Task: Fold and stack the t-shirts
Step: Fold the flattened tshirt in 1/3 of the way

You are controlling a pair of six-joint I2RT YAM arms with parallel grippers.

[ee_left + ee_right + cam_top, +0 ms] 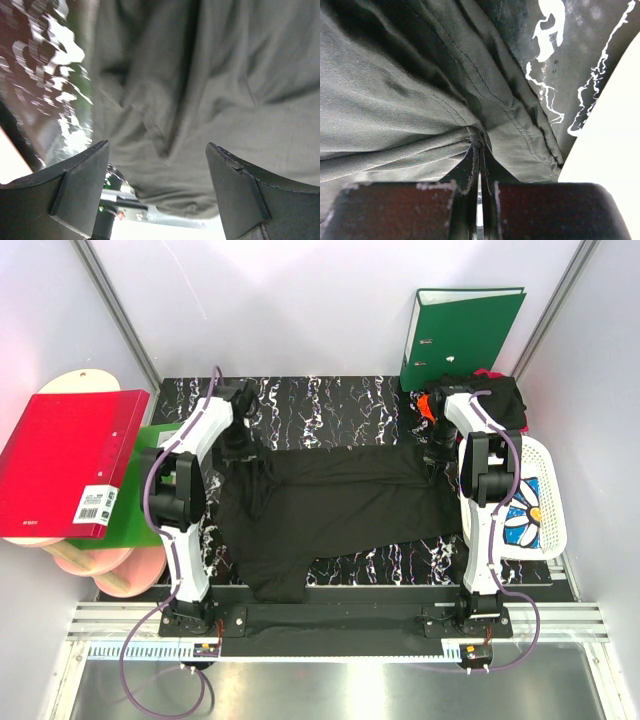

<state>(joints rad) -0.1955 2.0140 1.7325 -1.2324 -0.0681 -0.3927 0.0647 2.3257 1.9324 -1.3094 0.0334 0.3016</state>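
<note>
A plain black t-shirt [340,505] lies spread across the marbled black table [320,405], one sleeve hanging toward the near edge. My left gripper [238,448] hovers at the shirt's left edge. In the left wrist view this left gripper [157,146] is open, with the cloth [225,75] beyond the fingers and nothing between them. My right gripper [438,455] is at the shirt's right edge. The right wrist view shows the right gripper [479,146] shut on a bunched pinch of the black cloth [395,90]. More dark t-shirts [495,400] sit heaped at the back right.
A green ring binder [460,330] stands upright at the back right. A white lattice basket [550,455] holding blue and white printed cloth sits at the right edge. Left of the table lie a red binder [65,465], a green folder [140,495] and round boards [110,565].
</note>
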